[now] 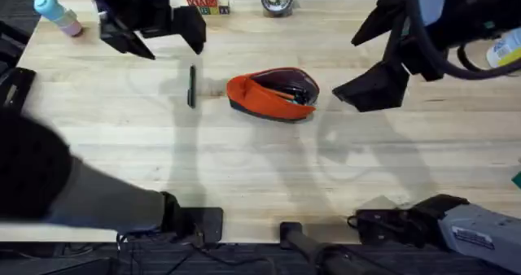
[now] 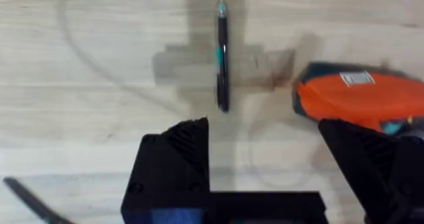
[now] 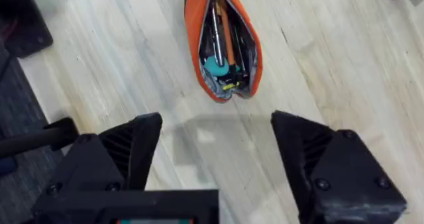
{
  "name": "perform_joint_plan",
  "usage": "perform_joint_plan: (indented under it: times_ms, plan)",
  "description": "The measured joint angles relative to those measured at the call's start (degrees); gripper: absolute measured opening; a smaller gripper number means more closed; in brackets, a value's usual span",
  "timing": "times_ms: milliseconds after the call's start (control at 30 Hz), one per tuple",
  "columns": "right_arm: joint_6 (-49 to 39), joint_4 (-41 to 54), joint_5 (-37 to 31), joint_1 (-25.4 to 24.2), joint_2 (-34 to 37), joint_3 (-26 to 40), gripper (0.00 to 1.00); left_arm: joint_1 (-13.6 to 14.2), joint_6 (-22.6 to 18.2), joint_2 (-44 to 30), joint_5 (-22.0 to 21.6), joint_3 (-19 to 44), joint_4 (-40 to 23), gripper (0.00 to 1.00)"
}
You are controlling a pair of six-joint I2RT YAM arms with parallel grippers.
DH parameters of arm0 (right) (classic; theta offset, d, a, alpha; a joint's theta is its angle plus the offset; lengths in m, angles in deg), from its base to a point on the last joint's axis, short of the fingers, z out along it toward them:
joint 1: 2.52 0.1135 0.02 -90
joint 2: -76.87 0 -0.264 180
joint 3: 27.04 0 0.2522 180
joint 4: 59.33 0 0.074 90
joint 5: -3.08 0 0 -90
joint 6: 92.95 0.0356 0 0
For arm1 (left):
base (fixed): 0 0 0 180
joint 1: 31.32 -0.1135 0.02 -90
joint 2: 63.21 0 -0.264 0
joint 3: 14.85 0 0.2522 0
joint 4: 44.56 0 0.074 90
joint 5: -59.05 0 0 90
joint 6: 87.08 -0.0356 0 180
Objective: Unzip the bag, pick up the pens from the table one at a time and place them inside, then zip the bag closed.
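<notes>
One pen is lying alone on the counter, just to the left of the bag, which is sitting unzipped near the middle with several items already showing inside. The left tool is hovering released and empty beyond the pen, its fingers spread wide. The pen's long axis is running front to back, away from the arm bases, so those spread fingers are standing to either side of it. The right tool is hanging open too, on the bag's far side, clearly farther from the pen. I'd judge the left arm is the one lining up to drop onto it
</notes>
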Motion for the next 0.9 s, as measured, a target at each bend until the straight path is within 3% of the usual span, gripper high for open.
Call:
perform_joint_plan:
  times_ms: [433, 833, 900]
  plan:
    - [0.00, 0.02, 0.00, 0.00, 0.01, 0.00, 0.997, -0.02, 1.65, -18.29, -0.96, 0.00, 8.66, 0.995]
    - [0.00, 0.02, 0.00, 0.00, 0.02, 0.00, 0.997, 0.00, 1.73, -23.44, -3.47, 0.52, 12.74, 0.994]
    - [0.00, 0.03, 0.00, 0.00, 0.00, 0.00, 0.997, -0.02, 1.86, -23.52, -3.80, 0.55, 12.74, 0.933]
